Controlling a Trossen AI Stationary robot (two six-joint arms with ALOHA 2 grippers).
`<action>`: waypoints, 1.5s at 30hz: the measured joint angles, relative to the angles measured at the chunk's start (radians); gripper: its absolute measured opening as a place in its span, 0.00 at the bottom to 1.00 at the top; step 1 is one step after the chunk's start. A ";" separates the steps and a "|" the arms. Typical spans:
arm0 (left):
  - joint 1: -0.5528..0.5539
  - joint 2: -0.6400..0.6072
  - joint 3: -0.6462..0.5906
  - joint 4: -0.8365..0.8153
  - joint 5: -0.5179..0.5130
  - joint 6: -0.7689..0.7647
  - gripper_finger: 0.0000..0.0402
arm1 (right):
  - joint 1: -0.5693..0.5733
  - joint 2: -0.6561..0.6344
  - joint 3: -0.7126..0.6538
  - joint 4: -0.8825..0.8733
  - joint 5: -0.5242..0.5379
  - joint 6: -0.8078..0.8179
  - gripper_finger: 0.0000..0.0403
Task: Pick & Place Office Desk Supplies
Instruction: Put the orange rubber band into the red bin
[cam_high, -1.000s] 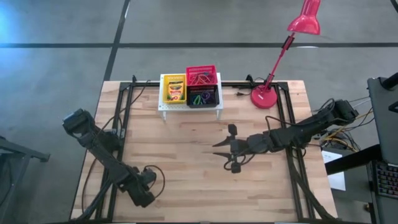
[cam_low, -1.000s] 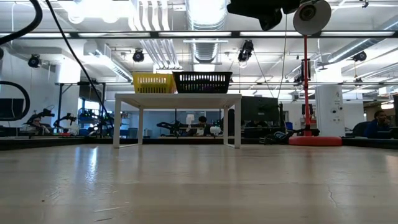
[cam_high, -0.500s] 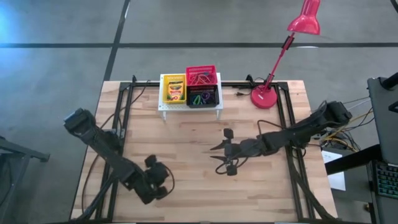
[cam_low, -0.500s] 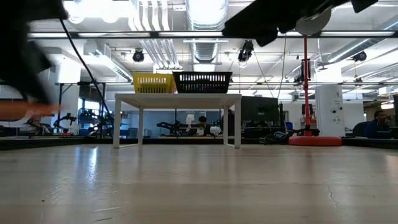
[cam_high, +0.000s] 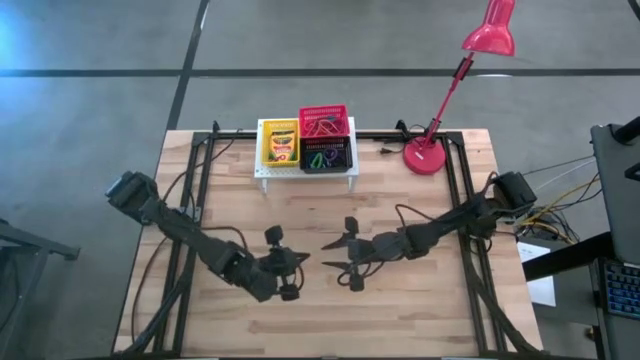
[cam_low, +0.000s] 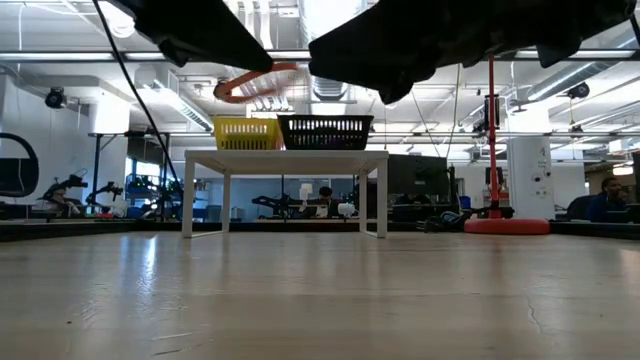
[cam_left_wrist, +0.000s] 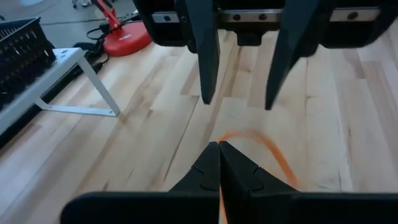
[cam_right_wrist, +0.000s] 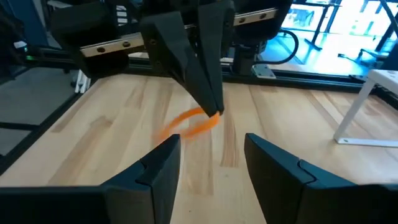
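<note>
The left gripper (cam_high: 303, 259) has its fingers (cam_left_wrist: 219, 163) clenched on an orange elastic loop (cam_right_wrist: 189, 122); facing it, the right gripper (cam_high: 328, 256) fingers (cam_right_wrist: 163, 163) stand released, the loop between them above the bench (cam_high: 420, 315).

Bright, even light falls from ceiling strip lamps (cam_low: 330, 20), which glare white in the low view. The desk (cam_high: 420, 200) carries only soft, short shadows under the arms. The orange loop (cam_right_wrist: 189, 123) is motion-blurred, and nearby arm parts in the low view are dark silhouettes.
</note>
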 joint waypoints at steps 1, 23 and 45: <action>0.003 0.000 0.000 0.003 0.000 0.004 0.00 | -0.002 0.004 0.000 0.005 0.002 0.003 0.44; 0.008 -0.001 -0.002 0.033 0.000 0.006 0.00 | -0.031 0.008 0.052 -0.018 -0.042 0.038 0.37; 0.008 -0.001 -0.002 0.033 0.000 0.005 0.00 | -0.037 0.116 0.167 -0.126 -0.034 0.014 0.29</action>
